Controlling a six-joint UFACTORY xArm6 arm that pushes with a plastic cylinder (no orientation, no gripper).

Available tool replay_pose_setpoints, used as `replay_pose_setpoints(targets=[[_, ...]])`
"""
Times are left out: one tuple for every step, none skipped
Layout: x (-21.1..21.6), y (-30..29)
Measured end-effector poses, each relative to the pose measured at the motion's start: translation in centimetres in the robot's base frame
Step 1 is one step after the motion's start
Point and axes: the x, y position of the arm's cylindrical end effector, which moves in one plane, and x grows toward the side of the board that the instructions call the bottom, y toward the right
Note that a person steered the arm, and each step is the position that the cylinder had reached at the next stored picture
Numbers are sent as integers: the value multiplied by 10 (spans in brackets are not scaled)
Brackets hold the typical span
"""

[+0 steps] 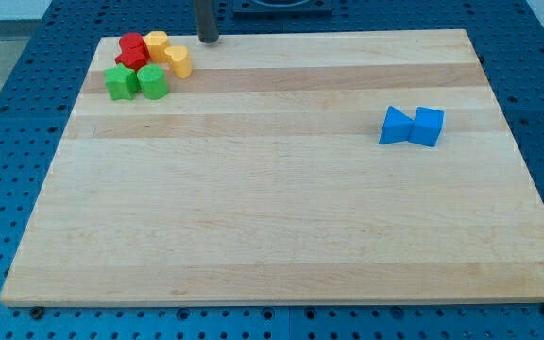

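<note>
My tip stands at the board's top edge, a short way to the right of a cluster of blocks in the top-left corner. Nearest to it are two yellow blocks, one at the top and one just below it, neither touched by the tip. A red block lies left of the yellow ones. Below them sit a green star-like block and a green rounded block side by side. Far off at the view's right, a blue triangular block touches a blue cube.
The wooden board lies on a blue perforated table that surrounds it on all sides.
</note>
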Motion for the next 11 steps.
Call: replay_pose_setpoints(targets=[[1,-18],[1,-70],[1,-70],[1,-71],[1,-71],[1,-71],[0,-81],[1,-85],[1,-85],[14,-88],[19,-88]])
